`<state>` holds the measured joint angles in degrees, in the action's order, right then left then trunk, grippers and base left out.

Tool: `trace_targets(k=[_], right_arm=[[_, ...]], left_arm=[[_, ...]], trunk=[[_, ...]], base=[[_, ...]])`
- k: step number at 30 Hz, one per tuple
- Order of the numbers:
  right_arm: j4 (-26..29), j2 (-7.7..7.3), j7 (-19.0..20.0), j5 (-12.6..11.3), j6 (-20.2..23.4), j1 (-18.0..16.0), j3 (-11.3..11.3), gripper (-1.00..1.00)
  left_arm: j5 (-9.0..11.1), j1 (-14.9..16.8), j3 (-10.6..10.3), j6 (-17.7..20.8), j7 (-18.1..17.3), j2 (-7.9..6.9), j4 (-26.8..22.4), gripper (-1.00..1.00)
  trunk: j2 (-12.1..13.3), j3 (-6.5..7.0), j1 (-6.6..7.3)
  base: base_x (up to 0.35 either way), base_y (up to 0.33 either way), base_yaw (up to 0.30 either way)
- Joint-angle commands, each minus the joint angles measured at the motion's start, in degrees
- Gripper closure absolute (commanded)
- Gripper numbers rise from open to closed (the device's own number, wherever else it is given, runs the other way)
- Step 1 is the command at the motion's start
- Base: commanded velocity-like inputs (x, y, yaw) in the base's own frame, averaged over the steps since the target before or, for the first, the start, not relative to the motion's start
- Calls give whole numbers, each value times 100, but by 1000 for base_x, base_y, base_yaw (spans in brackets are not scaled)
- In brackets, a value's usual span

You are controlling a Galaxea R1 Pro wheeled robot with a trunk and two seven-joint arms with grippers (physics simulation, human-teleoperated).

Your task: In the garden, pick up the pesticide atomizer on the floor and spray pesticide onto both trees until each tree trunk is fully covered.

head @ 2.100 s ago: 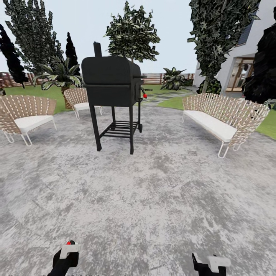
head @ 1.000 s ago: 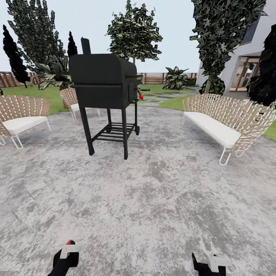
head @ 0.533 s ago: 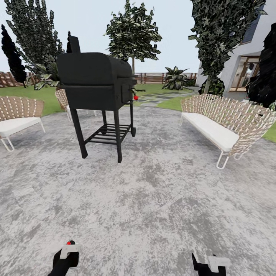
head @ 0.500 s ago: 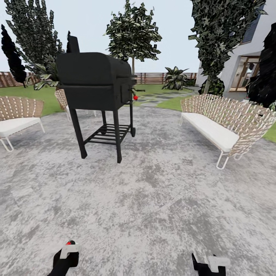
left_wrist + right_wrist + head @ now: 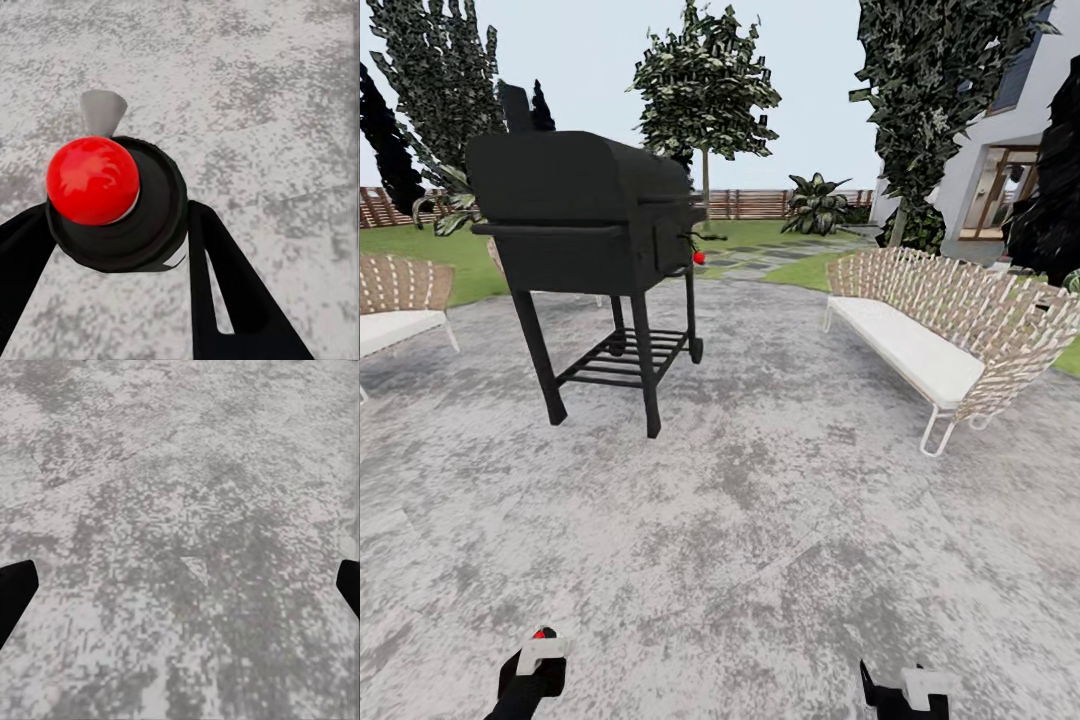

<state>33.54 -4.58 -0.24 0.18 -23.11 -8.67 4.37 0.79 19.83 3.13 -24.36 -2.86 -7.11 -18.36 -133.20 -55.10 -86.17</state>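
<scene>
My left gripper (image 5: 532, 668) is shut on the pesticide atomizer (image 5: 94, 180), a black body with a round red cap and a grey nozzle, held low over grey paving. The cap shows as a red dot (image 5: 540, 632) in the head view. My right gripper (image 5: 908, 690) hangs open over bare paving, its fingertips (image 5: 15, 592) far apart with nothing between them. Beyond the patio stand trees with dark leafy canopies: one (image 5: 705, 80) behind the grill on a slim pale trunk (image 5: 706, 185), another (image 5: 930, 80) at the right by the house.
A black grill (image 5: 585, 215) on legs stands ahead to the left. A wicker bench (image 5: 940, 320) with a white cushion is at the right and a wicker chair (image 5: 395, 300) at the left. Green lawn (image 5: 420, 250) and a slatted fence (image 5: 760, 203) lie behind.
The whole head view has shifted: the grill and left chair slid leftward and the grill looks larger, so the camera has moved. Both grippers keep their poses.
</scene>
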Motion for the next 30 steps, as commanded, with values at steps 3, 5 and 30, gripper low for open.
trace_targets(k=[3, 5, 30], right_arm=[[-6, 0, -2, 5, -18, -3, 2, -100], [-6, 0, -2, 2, -18, -3, 2, -100], [-4, 0, 5, 0, -18, -3, 1, -100]], left_arm=[[9, 3, 30, -16, -29, 0, 0, 100], [9, 3, 30, -16, -28, 3, 3, 100], [51, 3, 30, -16, -30, -1, 51, 100]], trunk=[[-2, -5, -2], [-2, -5, -2], [-2, -5, -2]], base=[[280, -213, 0], [281, -213, 0], [281, -211, 0]])
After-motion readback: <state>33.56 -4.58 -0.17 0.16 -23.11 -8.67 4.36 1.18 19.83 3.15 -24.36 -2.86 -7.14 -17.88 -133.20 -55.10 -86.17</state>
